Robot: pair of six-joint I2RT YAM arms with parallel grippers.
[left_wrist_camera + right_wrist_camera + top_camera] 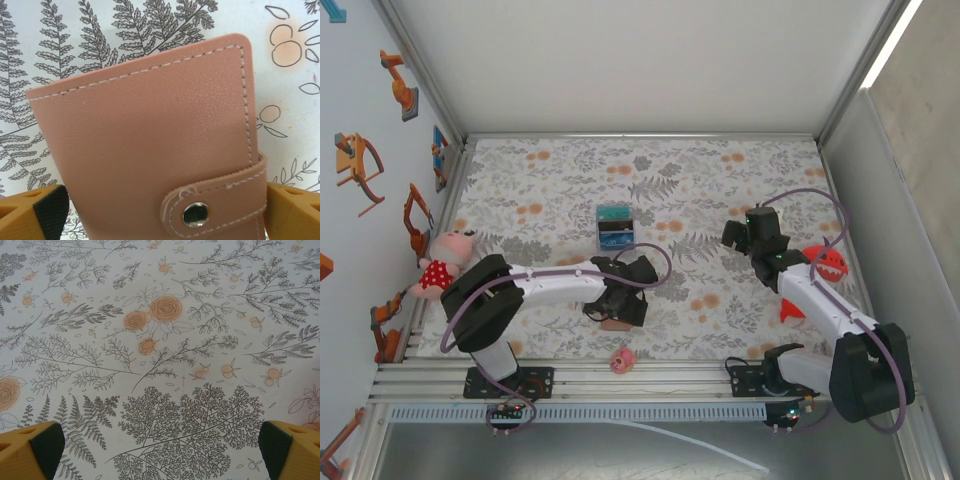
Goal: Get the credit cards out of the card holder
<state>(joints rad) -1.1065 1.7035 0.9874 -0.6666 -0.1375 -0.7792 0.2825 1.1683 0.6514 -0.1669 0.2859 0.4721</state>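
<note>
Tan card holder [145, 135] inside left tool [165, 212]

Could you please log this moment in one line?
left pincer open astride closed card holder | right pincer open, empty | credit cards lying apart

The top external camera sits high behind the arm bases and looks steeply down over the whole table [720, 170]. The left wrist camera looks down between the fingers of the left end effector [162, 217], very close to the card holder [150, 130]. The right wrist camera faces the table's patterned cloth from farther off. The overhead view takes in both patches.
</note>
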